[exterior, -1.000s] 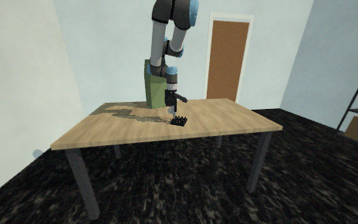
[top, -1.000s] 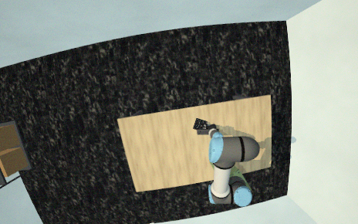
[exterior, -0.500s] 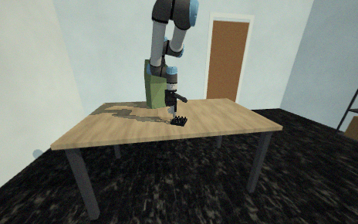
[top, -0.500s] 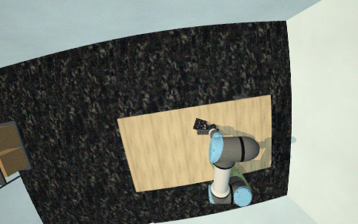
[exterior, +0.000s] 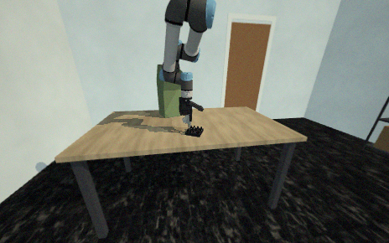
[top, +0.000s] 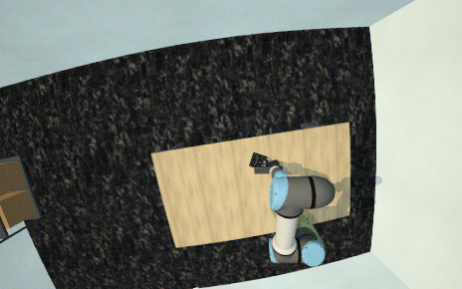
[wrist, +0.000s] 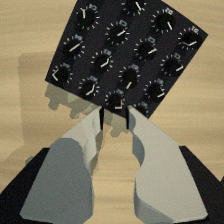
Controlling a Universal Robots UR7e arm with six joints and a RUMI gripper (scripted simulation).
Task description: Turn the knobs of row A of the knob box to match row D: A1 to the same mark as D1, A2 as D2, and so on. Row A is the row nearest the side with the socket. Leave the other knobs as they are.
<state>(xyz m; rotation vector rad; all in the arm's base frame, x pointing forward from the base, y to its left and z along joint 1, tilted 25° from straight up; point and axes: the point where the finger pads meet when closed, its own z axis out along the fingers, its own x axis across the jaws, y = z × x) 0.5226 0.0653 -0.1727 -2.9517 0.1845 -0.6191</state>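
Knob box (top: 259, 159) (exterior: 194, 133) (wrist: 107, 47): on the surface (top: 214, 194) (exterior: 247, 130) (wrist: 30, 30), just ahead of the arm's wrist, skewed in the wrist view.
Hand (top: 274, 165) (exterior: 189, 126) (wrist: 114, 108): pointing down at the box's near edge, fingers slightly apart, narrow gap, nothing gripped.
Row A: probably the row nearest the fingertips, going by the blurry labels. Socket can't be made out.
Target knob: likely A2 (wrist: 116, 100), between or just beyond the tips. Tip height against the knob can't be told.
Reference: D2 (wrist: 163, 22), pointer toward lower right in the wrist view. Read it against its own tick ring, not the box edge.
Step in hand: looks like lining up on A2. Center the gap on the knob axis, drop straight, stop short of the panel, then close lightly on both sides.
Turn: rotate about the knob's own axis, no sideways drift, or the box may skid. Stop on the mark, open, lift straight up before any traverse.
Clearance: A1 (wrist: 142, 110) sits close by the right-hand finger in the wrist view; a wide opening could nudge it. B2 (wrist: 129, 77) must stay put.
Unknown: D4 is out of the wrist view, so A4's target needs another look.
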